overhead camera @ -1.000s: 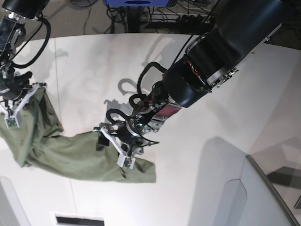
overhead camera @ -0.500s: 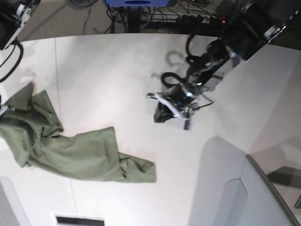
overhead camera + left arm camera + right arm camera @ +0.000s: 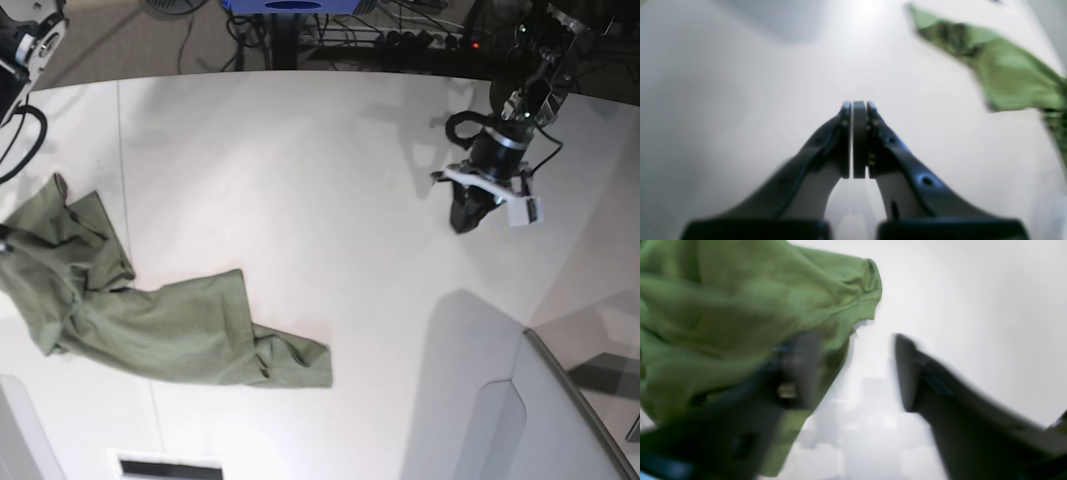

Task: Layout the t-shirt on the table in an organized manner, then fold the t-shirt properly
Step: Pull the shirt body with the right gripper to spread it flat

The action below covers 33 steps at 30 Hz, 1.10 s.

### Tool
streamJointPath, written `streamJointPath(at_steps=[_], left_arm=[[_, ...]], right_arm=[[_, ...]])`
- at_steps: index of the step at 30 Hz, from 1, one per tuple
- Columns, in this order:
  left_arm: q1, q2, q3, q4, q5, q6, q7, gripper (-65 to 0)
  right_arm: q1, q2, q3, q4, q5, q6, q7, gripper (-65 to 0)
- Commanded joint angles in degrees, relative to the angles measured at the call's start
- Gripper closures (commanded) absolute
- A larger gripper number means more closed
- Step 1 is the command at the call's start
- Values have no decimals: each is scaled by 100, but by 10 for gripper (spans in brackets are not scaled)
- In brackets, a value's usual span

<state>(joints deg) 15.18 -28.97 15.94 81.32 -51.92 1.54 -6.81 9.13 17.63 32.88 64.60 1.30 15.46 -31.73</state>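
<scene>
Over on the left of the base view, the olive-green t-shirt (image 3: 150, 315) lies crumpled on the white table (image 3: 300, 160), bunched at the left edge with a long wrinkled stretch trailing out toward the front middle. The right gripper (image 3: 853, 373) hangs right there, jaws spread wide with nothing between them, though one finger (image 3: 800, 370) sits against the green cloth (blurred, so contact is hard to judge). Across to the right, well apart from the shirt, the left gripper (image 3: 468, 215) points down over bare tabletop, its jaws pressed fully together on nothing.
</scene>
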Motion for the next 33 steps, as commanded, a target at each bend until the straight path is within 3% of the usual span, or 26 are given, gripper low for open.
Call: streamJointPath(at_steps=[1,3,6,8,10,11,12,14,22,29,33], left_arm=[[78,-87,-148,84,18,-44,-132,0],[236,-87,-333,84,18,-44,-132,0],[350,-87,-438,66,18,-44,-132,0],[359,-87,-491,66,18,-44,-132,0],[359,-79,-491,84,18,-44,-132,0],[359,-79,-500,84,18,-44,-132,0],[350,-79,-500,84,18,-44,-132,0],[333,-61,-500,92,18,-44,-132,0],[350,-44,-500,92,18,-44,-132,0],[350,-44,-482,92,18,-44,-132,0],[350,-44,-491,92,18,-44,-132,0]], right_arm=[[103,53,-251,305,85,67,56,-479],[-126,-35,-717,929,94,76,-58,-482],[-504,-343,-1587,2019,103,137,-32,-387],[-556,-448,-2317,2204,103,445,-32,-258],[-319,-554,-2809,1914,103,612,-32,-90],[-178,-677,-2915,1562,103,665,-23,-26],[-3,-783,-2941,1175,103,691,-23,0],[402,-985,-2932,490,103,709,100,-9],[1281,-1248,-2967,-1049,103,840,584,-9],[2116,-1416,-2976,-3053,103,840,1577,-9],[2248,-1565,-2967,-3739,103,840,1832,-9]])
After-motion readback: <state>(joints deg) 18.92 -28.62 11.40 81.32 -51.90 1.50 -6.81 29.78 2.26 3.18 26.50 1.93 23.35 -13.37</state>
